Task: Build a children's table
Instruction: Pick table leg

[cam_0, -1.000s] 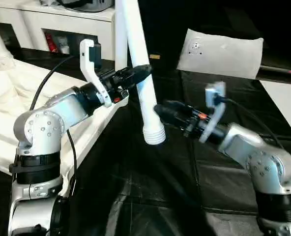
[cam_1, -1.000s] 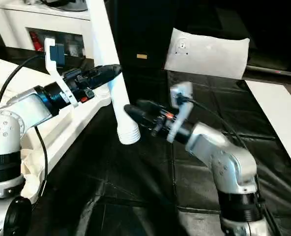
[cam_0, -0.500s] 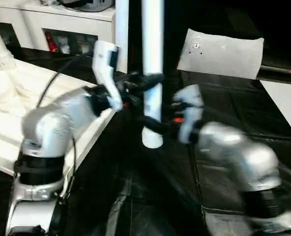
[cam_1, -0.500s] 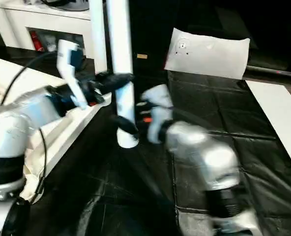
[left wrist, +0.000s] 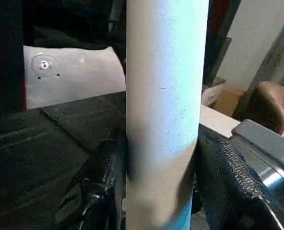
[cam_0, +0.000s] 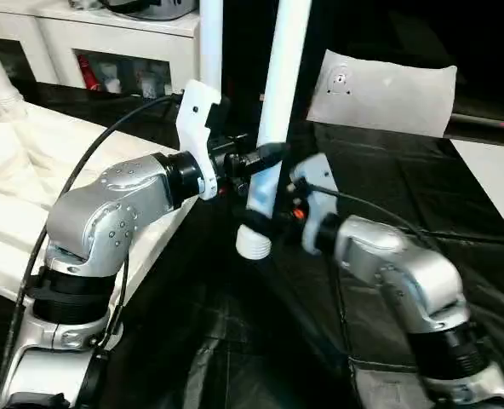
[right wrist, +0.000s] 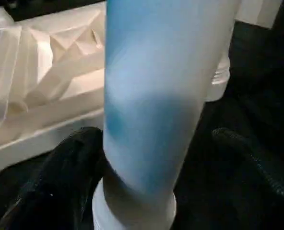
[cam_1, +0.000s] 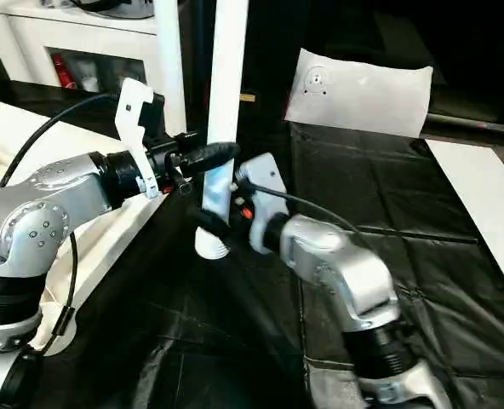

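A white table leg (cam_0: pixel 273 119) is held nearly upright in the air above the black floor mat (cam_0: pixel 388 196), clamped by the left gripper (cam_0: pixel 262 157) at mid-length. The right gripper (cam_0: pixel 254 223) stands with its fingers (right wrist: pixel 67 167) spread around the leg near its threaded end (cam_0: pixel 254 244), not pressing it. The upturned table top (cam_0: pixel 31 179) lies just beside, on the left. A firm lower grasp is judged necessary before the end is carried over a corner socket

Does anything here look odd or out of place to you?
Mainly the loose table leg: it hangs in mid-air, leaning slightly, its threaded end down, clamped by the left gripper with the right gripper around its lower part. The upturned tabletop lies to the left. Nothing looks broken.
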You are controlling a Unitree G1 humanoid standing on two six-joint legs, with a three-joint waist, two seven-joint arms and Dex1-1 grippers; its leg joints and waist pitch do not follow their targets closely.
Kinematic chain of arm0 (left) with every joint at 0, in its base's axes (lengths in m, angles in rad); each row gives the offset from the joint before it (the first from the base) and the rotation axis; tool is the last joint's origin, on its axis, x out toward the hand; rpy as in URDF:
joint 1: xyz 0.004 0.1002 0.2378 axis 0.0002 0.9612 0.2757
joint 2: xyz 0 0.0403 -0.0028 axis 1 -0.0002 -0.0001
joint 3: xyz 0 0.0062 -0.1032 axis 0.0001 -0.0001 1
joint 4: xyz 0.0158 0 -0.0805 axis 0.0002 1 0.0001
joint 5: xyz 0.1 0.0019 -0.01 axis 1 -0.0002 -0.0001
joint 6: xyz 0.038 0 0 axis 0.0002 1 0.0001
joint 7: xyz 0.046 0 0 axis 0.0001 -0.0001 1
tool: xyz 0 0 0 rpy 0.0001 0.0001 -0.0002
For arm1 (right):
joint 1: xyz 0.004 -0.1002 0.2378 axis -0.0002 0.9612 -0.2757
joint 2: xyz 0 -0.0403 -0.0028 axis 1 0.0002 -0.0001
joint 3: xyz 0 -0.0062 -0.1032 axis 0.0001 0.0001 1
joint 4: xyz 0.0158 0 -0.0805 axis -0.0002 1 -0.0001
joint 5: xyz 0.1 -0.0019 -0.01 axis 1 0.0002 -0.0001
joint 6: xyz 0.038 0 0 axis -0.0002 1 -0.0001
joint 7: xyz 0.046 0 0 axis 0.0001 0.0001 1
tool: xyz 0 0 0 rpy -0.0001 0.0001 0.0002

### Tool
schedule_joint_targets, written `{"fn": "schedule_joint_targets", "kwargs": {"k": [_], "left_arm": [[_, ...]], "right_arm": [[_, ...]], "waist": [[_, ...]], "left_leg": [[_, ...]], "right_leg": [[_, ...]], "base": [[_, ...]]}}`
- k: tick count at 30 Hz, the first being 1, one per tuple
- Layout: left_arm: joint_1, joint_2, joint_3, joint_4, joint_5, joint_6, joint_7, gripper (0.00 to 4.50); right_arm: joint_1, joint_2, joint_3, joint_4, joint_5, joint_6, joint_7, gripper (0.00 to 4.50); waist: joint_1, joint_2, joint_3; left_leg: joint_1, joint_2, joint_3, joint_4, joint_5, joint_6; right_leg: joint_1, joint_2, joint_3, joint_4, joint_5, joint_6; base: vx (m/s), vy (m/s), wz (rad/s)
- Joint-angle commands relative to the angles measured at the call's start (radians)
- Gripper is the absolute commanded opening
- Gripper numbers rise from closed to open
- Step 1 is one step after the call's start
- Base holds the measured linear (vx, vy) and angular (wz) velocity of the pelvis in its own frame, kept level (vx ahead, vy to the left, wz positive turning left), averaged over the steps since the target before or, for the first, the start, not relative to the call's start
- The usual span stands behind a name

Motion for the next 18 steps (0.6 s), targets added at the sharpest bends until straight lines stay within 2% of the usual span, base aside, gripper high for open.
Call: {"fn": "schedule_joint_targets", "kwargs": {"k": [1,2,3,5,9,13,15,18], "left_arm": [[-0.008,0.000,-0.018,-0.031,0.008,-0.019,-0.019,1.82],[-0.008,0.000,-0.020,-0.030,0.010,-0.020,-0.022,1.82],[-0.007,-0.001,-0.020,-0.032,0.008,-0.019,-0.023,1.82],[-0.005,0.000,-0.024,-0.037,0.005,-0.020,-0.032,1.82],[-0.002,0.001,-0.032,-0.045,0.007,-0.018,-0.045,1.82],[-0.001,-0.002,-0.037,-0.052,0.005,-0.016,-0.054,1.82],[-0.002,-0.003,-0.037,-0.053,0.004,-0.016,-0.056,1.82],[-0.003,-0.006,-0.037,-0.056,0.002,-0.013,-0.059,1.82]], "right_arm": [[0.005,-0.003,-0.001,-0.012,0.002,0.003,0.003,3.92],[0.005,0.000,-0.005,-0.010,0.000,0.001,0.000,3.92],[0.004,0.003,-0.006,-0.008,0.003,0.000,0.002,3.92],[0.003,0.009,-0.010,-0.003,0.005,0.001,0.009,3.92],[-0.002,0.014,-0.012,0.007,0.003,-0.002,0.015,3.92],[-0.001,0.015,-0.009,0.019,0.000,-0.004,0.025,3.92],[0.000,0.015,-0.009,0.020,-0.002,-0.005,0.026,3.64],[0.004,0.015,-0.011,0.026,-0.004,-0.006,0.037,3.54]], "waist": [[0.002,0.008,-0.072],[0.001,0.007,-0.072],[0.002,0.011,-0.072],[-0.001,0.008,-0.073],[-0.001,0.009,-0.073],[0.000,0.009,-0.072],[0.000,0.008,-0.072],[0.000,0.009,-0.072]], "left_leg": [[-0.003,0.054,-0.018,-0.075,-0.070,-0.031],[-0.002,0.054,-0.018,-0.075,-0.071,-0.031],[-0.002,0.055,-0.019,-0.075,-0.070,-0.031],[-0.002,0.055,-0.019,-0.075,-0.075,-0.032],[-0.002,0.058,-0.019,-0.075,-0.066,-0.033],[-0.002,0.056,-0.018,-0.075,-0.069,-0.032],[-0.002,0.056,-0.018,-0.075,-0.068,-0.032],[-0.002,0.056,-0.018,-0.075,-0.067,-0.031]], "right_leg": [[0.061,-0.096,0.073,-0.068,-0.338,-0.072],[0.061,-0.096,0.072,-0.068,-0.345,-0.074],[0.061,-0.096,0.072,-0.068,-0.345,-0.074],[0.061,-0.096,0.072,-0.068,-0.343,-0.078],[0.061,-0.097,0.073,-0.064,-0.315,-0.093],[0.062,-0.097,0.073,-0.066,-0.327,-0.092],[0.062,-0.096,0.073,-0.066,-0.326,-0.091],[0.062,-0.096,0.073,-0.065,-0.324,-0.090]], "base": [[0.000,0.000,0.00],[0.000,0.000,0.00],[0.000,0.000,0.00],[0.000,0.000,0.00],[0.000,0.000,0.00],[0.000,0.000,0.00],[0.000,0.000,0.00],[0.000,0.000,0.00]]}}
